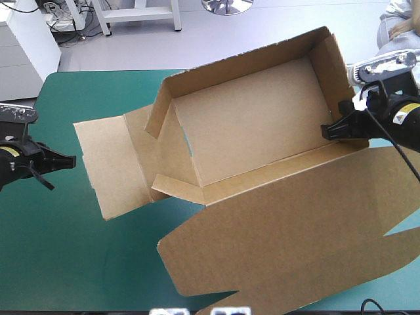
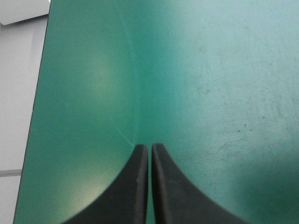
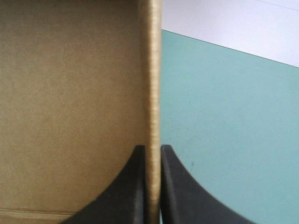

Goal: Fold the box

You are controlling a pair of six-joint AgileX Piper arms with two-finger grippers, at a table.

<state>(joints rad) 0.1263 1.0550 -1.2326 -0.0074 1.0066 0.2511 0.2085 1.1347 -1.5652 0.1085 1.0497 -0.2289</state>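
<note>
The box (image 1: 249, 125) looked light and stiff, best held by 1 wall, where the right gripper (image 3: 152, 148) pinched it; the left gripper (image 2: 150, 146) was pressed together.

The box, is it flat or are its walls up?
Partly up: on the box far and right walls stand, right gripper jaws pinching the right wall; left flap and lid lie flat.

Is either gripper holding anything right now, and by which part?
The right gripper is shut on the box, pinching the edge of a raised end wall. The left gripper holds nothing.
</note>
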